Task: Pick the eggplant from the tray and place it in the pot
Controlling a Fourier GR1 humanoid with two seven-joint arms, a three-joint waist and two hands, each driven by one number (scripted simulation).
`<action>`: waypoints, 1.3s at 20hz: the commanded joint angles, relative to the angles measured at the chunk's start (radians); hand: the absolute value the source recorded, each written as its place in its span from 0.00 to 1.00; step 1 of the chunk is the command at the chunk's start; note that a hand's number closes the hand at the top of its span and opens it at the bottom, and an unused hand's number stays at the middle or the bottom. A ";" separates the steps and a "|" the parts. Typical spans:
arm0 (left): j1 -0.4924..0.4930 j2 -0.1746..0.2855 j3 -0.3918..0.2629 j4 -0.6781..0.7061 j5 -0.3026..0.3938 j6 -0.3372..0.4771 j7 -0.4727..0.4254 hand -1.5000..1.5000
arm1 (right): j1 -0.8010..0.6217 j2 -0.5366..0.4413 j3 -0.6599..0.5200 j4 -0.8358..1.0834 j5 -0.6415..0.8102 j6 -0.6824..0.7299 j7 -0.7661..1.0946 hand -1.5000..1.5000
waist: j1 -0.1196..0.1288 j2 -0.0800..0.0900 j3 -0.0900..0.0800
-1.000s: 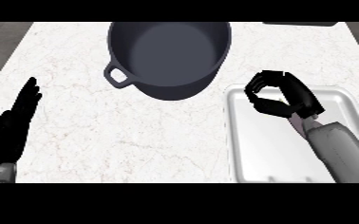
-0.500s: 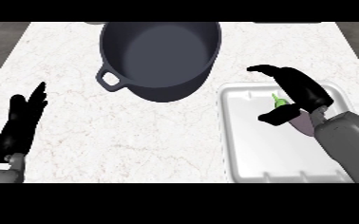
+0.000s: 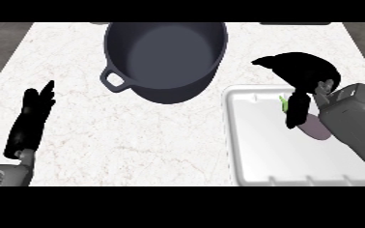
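The tabletop (image 3: 107,140) is white stone with faint brownish veins, and it fills nearly the whole view. Past its far corners, at the upper left and upper right, a dull grey-brown floor shows; nothing more of the room can be made out.

A dark grey pot (image 3: 167,53) stands at the far middle of the tabletop, with nothing inside it. Its loop handle (image 3: 113,78) points toward the near left.

To the right sits a white tray (image 3: 230,125), its near-left corner close to the tabletop's front edge and its far-left corner just beside the pot.

The right hand (image 3: 308,75) hangs over the tray's far part with its fingers (image 3: 296,111) open above the eggplant (image 3: 315,128), not yet gripping it. The eggplant's purple body peeks out below the fingers and against the grey forearm (image 3: 345,118), and its green cap (image 3: 284,104) juts out on the pot side. It is over the tray, well apart from the pot; I cannot tell whether it touches the tray's floor.

The left hand (image 3: 32,118) rests at the tabletop's left edge, fingers straight and pointing away, holding nothing.
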 commanded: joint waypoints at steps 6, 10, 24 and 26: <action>-0.020 0.007 0.024 0.035 0.000 -0.020 -0.006 0.50 | -0.152 0.102 0.044 0.147 -0.193 0.439 0.310 0.00 | -0.004 -0.002 0.000; 0.022 -0.032 -0.008 0.019 -0.033 0.003 -0.022 0.50 | -0.199 0.141 0.037 0.200 -0.255 0.501 0.423 0.00 | -0.006 -0.004 0.001; 0.017 -0.048 0.026 -0.063 -0.028 -0.022 0.049 0.50 | -0.056 0.072 0.073 0.242 -0.100 0.447 0.325 0.00 | -0.003 0.001 0.004; -0.007 -0.021 0.067 -0.009 -0.026 -0.056 0.019 0.50 | -0.041 0.110 0.060 0.230 -0.045 0.423 0.330 0.00 | -0.005 0.002 0.003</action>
